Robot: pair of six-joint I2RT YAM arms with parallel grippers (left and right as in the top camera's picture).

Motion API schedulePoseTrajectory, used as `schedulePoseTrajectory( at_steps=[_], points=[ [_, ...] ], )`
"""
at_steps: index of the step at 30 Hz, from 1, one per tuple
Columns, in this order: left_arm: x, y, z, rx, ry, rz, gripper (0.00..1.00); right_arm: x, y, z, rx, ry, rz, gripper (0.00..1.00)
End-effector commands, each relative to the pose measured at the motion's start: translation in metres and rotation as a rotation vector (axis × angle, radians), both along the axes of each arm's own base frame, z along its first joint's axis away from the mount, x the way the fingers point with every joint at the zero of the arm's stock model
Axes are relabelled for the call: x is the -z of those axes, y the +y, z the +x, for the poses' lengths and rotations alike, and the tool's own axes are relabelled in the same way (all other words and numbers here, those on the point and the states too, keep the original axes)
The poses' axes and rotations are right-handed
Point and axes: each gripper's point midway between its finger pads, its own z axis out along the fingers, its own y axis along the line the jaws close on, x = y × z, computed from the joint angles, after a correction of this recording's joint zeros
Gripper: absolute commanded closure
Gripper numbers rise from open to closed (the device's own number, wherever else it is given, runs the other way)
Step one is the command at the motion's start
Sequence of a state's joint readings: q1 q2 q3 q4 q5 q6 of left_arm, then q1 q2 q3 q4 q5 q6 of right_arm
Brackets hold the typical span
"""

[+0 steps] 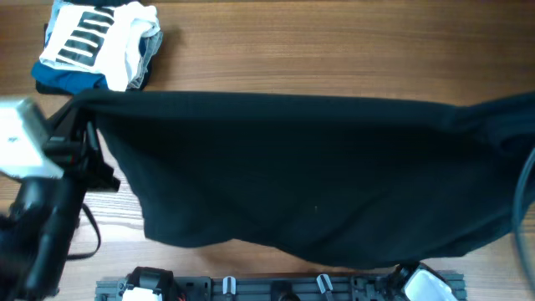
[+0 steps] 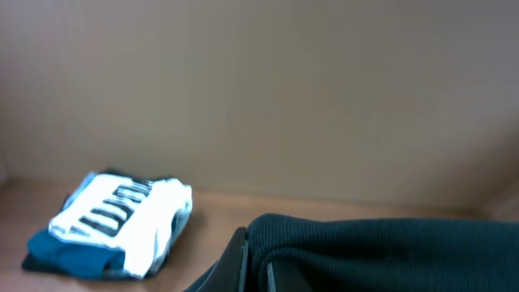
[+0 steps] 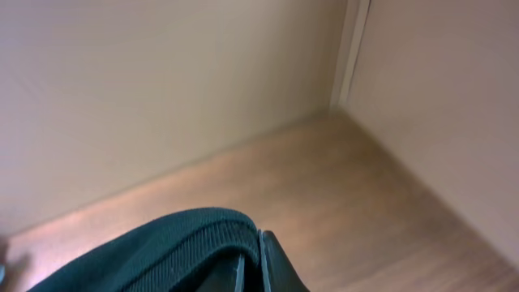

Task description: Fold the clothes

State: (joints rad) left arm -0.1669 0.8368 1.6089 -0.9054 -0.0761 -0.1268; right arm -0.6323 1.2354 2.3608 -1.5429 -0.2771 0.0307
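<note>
The clothes (image 1: pixel 309 176) are being held spread in the air well above the table (image 1: pixel 334 50). The far edge is being pinched at each end, the jaws of the left gripper (image 2: pixel 255 272) and the right gripper (image 3: pixel 253 268) being held narrow on it. Both ends ought to be carried level and taut, clear of the folded pile (image 1: pixel 96 46). The ribbed hem is being shown only by the wrist views, the full spread only overhead.

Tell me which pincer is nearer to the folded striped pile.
Left. The left pincer grips the black garment at its corner, close beside the pile; the right pincer holds the garment's opposite end, far off to the right.
</note>
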Motion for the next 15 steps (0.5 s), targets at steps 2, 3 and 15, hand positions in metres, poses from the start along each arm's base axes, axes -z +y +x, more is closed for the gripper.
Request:
schedulePoseTrajectory(
  at_steps=[2, 3, 15],
  points=[
    [0.057, -0.001, 0.073, -0.064, 0.241, 0.017, 0.96, 0.06, -0.045, 0.062, -0.039, 0.234, 0.11, 0.96],
    [0.067, -0.003, 0.085, -0.066, 0.276, 0.019, 0.96, 0.07, -0.05, 0.072, -0.053, 0.267, 0.122, 0.96],
    [0.216, -0.026, 0.248, -0.075, 0.557, 0.078, 0.96, 0.228, -0.031, 0.264, -0.313, 0.547, 0.252, 0.96]
  ],
)
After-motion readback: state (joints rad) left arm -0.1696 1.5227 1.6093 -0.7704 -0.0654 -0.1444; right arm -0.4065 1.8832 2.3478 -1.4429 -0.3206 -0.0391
